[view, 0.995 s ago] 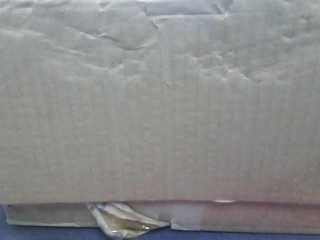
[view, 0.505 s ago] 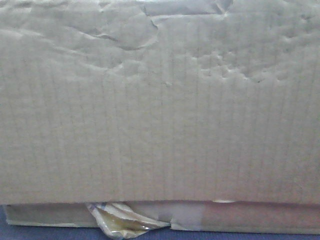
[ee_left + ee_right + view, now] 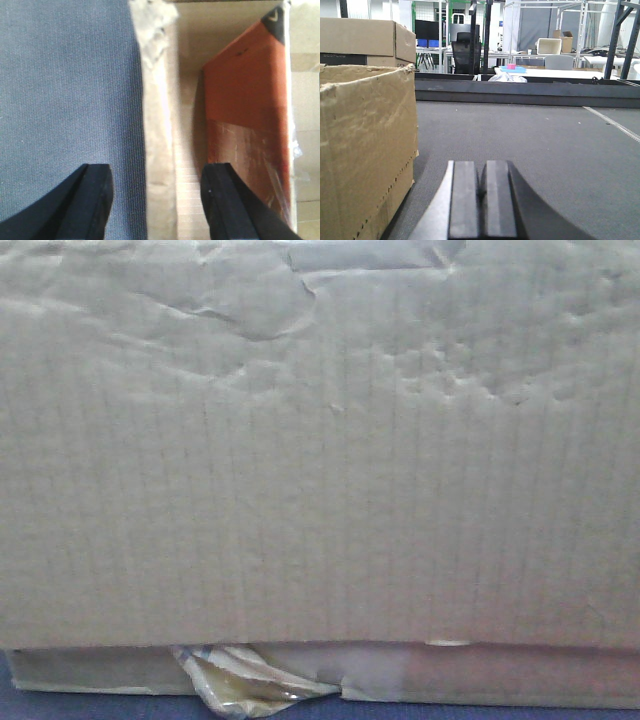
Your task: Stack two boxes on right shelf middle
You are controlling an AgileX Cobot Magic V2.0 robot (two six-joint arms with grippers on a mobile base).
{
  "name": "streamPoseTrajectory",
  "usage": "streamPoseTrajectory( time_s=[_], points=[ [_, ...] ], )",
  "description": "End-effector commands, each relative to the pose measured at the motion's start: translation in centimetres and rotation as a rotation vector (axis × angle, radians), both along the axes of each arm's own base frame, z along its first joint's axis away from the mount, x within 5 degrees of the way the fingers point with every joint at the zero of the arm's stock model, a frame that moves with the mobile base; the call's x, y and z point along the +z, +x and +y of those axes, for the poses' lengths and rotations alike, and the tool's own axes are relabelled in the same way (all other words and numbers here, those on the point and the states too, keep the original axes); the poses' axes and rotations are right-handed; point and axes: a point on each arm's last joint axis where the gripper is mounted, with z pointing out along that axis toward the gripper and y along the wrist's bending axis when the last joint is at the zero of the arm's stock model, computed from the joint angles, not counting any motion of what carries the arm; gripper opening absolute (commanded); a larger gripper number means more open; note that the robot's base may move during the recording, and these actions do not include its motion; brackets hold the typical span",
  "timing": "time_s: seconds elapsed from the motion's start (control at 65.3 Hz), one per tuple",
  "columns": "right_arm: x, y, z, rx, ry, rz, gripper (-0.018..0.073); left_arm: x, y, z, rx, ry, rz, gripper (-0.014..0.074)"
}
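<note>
The large box (image 3: 320,460), brown with a creased face, fills the front view. Under it shows the edge of the flatter box (image 3: 480,680) with peeling yellowish tape (image 3: 240,685). In the left wrist view my left gripper (image 3: 160,200) is open and straddles a cardboard box wall (image 3: 157,125), one finger outside over the carpet and one inside beside an orange-red sheet (image 3: 250,100). My right gripper (image 3: 482,200) is shut and empty, low over the grey carpet, just right of an open-topped cardboard box (image 3: 365,150). The right shelf middle is out of view.
Blue-grey carpet (image 3: 65,90) lies left of the box wall. Another cardboard box (image 3: 365,37) stands behind the open-topped one. A dark low ledge (image 3: 520,92) crosses the far floor, with tables, an office chair (image 3: 466,52) and metal racks beyond.
</note>
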Motion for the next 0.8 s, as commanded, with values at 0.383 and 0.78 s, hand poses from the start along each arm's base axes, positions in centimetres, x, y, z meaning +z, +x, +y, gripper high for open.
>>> streamPoseTrajectory(
  time_s=[0.383,0.78],
  points=[
    [0.5,-0.1,0.0,-0.008,-0.008,-0.053,-0.0162,0.3,-0.2,0.2,0.001,-0.007,-0.009,0.0309],
    [11.7,-0.5,0.4,0.039,0.028,0.236,-0.0162,0.3,-0.1,0.2,0.0,-0.007,-0.009,0.0309]
  ],
)
